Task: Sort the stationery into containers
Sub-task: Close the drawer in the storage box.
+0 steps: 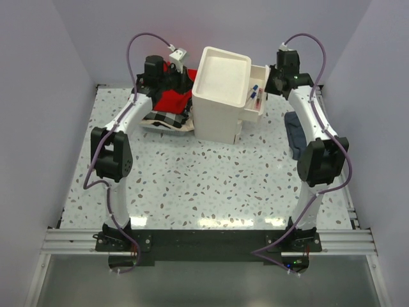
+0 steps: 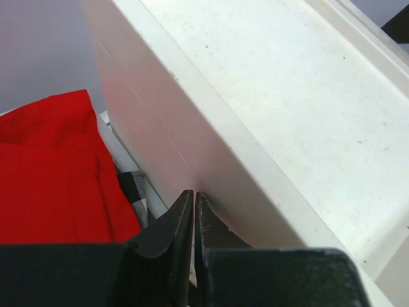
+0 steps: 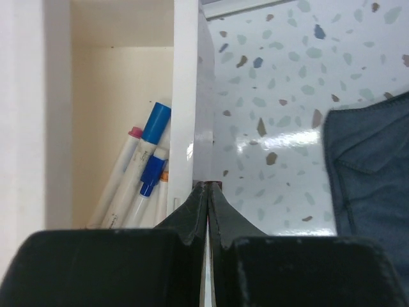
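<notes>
My right hand (image 3: 208,189), fingers together, touches the front of the open drawer (image 3: 185,96); pens (image 3: 144,166) lie inside. My left hand (image 2: 194,197), closed and empty, sits against the drawer's unit (image 2: 211,160). Sorting seems nearly finished.

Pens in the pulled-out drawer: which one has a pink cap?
The leftmost pen in the right wrist view, farthest from the drawer wall; the two blue-capped pens lie between.

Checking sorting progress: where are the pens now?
The pens lie in the pulled-out drawer on the white box's right side, by the right gripper.
</notes>
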### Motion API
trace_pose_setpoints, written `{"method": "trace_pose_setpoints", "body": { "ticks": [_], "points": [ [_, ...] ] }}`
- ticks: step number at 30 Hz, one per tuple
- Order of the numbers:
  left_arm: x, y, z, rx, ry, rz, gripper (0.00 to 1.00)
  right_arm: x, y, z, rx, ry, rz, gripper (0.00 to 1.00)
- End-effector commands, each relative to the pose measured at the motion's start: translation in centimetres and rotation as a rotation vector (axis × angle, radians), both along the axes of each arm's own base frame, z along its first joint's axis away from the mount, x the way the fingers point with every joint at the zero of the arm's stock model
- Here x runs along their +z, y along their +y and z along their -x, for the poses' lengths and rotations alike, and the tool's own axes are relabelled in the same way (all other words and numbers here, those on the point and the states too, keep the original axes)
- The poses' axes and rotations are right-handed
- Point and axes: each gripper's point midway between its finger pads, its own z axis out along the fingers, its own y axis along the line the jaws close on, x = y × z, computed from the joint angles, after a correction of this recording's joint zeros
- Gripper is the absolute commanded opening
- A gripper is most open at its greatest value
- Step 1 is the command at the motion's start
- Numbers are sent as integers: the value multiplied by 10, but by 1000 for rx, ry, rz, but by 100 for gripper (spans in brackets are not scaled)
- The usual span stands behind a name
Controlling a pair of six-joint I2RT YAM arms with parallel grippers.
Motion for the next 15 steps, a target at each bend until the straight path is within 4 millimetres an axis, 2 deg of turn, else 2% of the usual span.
{"method": "trace_pose_setpoints", "body": {
  "ticks": [1, 6, 7, 10, 13, 14, 15],
  "points": [
    [25, -25, 5, -52, -90, -4, 8, 12, 100, 8, 211, -5, -201, 0],
    [20, -49, 16, -91, -105, -40, 7, -8, 127, 19, 248, 52, -230, 0],
    [20, -51, 16, -93, -106, -40, 7, -16, 129, 20, 248, 72, -230, 0],
    [18, -56, 19, -108, -124, -58, 5, -23, 135, 21, 252, 89, -240, 0],
    [17, -60, 19, -103, -129, -67, 3, -19, 133, 18, 249, 72, -220, 0],
    [17, -59, 18, -91, -133, -85, 3, -17, 127, 17, 232, 66, -190, 0],
    [16, -50, 10, -20, -138, -116, 3, -15, 113, 12, 194, 47, -128, 0]
  ]
}}
